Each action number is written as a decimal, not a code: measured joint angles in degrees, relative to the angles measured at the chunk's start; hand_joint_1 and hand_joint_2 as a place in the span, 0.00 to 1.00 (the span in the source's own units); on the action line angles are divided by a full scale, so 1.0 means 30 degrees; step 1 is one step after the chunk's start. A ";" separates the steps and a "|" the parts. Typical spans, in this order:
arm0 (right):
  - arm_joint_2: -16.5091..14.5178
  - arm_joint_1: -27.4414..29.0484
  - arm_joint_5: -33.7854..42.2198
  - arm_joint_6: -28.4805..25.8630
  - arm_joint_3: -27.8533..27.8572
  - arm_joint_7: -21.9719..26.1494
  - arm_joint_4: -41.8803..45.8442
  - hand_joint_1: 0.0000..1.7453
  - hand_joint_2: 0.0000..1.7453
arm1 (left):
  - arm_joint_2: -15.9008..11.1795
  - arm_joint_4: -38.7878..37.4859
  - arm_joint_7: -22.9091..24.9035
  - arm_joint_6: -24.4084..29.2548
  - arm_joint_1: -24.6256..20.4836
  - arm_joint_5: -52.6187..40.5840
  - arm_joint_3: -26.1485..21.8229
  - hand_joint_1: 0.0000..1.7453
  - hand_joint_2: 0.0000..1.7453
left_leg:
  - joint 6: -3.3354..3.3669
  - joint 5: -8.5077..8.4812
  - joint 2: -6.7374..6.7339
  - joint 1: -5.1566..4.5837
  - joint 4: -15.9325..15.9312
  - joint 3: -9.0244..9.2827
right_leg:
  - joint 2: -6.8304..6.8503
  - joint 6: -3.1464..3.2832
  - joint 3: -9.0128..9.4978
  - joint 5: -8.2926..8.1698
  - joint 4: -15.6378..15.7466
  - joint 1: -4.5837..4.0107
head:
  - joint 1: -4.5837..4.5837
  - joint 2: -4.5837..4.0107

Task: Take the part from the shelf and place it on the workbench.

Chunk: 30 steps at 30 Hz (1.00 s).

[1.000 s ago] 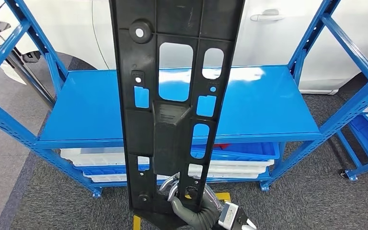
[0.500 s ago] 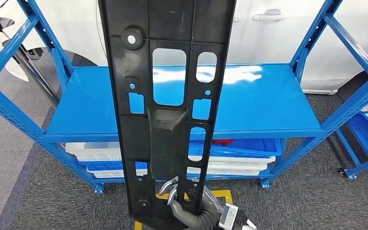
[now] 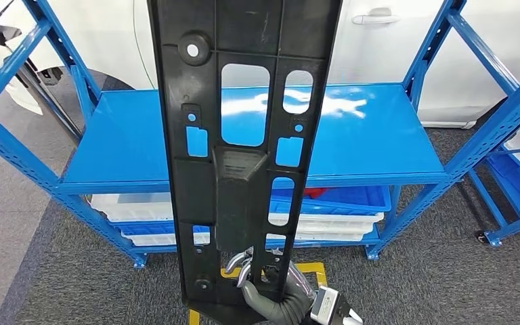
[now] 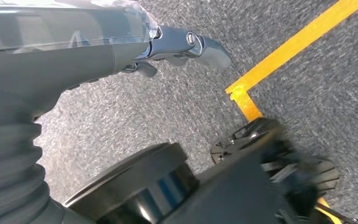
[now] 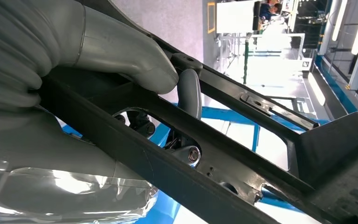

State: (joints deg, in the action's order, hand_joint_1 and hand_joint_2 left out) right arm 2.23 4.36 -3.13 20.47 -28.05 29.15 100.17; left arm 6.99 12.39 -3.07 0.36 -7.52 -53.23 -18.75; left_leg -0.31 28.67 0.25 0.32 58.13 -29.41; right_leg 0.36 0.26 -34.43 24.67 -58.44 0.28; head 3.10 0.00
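One black part (image 3: 244, 135), a long plate with cut-out windows, stands upright down the centre of the head view, clear of the blue shelf (image 3: 128, 142) behind it, so the pick looks done. The right hand (image 3: 271, 298) at the lower centre grips its bottom end, thumb (image 5: 126, 60) and fingers closed around a rib. The left hand (image 4: 186, 44) hangs over the carpet holding nothing, its fingers partly hidden. Placing on a bench remains. White and blue trays (image 3: 338, 217) sit stacked on the lowest level; their number is unclear.

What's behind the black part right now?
Behind the black part, held by the right hand, stands the blue shelf with white and blue trays underneath. The shelf's middle strip is hidden.
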 joint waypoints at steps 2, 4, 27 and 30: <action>-0.0015 -0.0005 0.0000 0.0022 0.0011 -0.0004 0.0000 1.00 1.00 | -0.0007 0.0000 -0.0007 0.0013 0.0023 0.0022 0.0000 0.00 1.00 | 0.0192 -0.0110 0.0024 -0.0075 -0.0146 -0.0102 | -0.0004 -0.0251 -0.0081 -0.0171 0.0033 -0.0001 | 0.0000 0.0000; -0.0016 -0.0005 0.0000 0.0024 0.0020 0.0002 0.0004 1.00 1.00 | -0.0013 0.0000 -0.0014 0.0034 0.0041 0.0044 0.0000 0.00 1.00 | 0.0456 -0.0368 -0.0014 -0.0006 -0.0231 -0.0196 | -0.0035 -0.0483 -0.0226 0.0008 -0.0160 0.0035 | -0.0002 0.0000; -0.0031 0.0197 -0.0148 -0.0268 0.0151 -0.0127 0.0015 1.00 1.00 | 0.0046 0.0000 -0.0171 0.0038 0.0059 -0.0086 0.0000 0.00 1.00 | -0.0382 0.1241 -0.0050 0.0096 0.3994 -0.2142 | 0.0030 0.0248 0.0216 0.0104 0.0267 0.0086 | 0.0002 0.0000; -0.0031 0.0264 -0.0153 -0.0359 0.0195 -0.0087 0.0026 1.00 1.00 | 0.0049 0.0000 -0.0177 0.0047 0.0100 -0.0144 0.0018 0.00 1.00 | -0.0144 0.0169 -0.0037 0.0052 0.0193 0.0069 | -0.0018 0.0011 -0.0004 -0.0072 0.0114 0.0035 | 0.0002 0.0000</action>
State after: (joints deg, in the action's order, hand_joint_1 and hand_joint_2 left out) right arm 2.14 5.15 -3.58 19.40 -27.47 28.88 100.25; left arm 7.14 12.39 -3.60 0.50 -7.22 -53.66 -18.70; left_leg -0.74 29.17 0.14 0.47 58.71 -29.20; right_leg 0.30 0.29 -34.44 24.45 -58.10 0.38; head 3.10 0.00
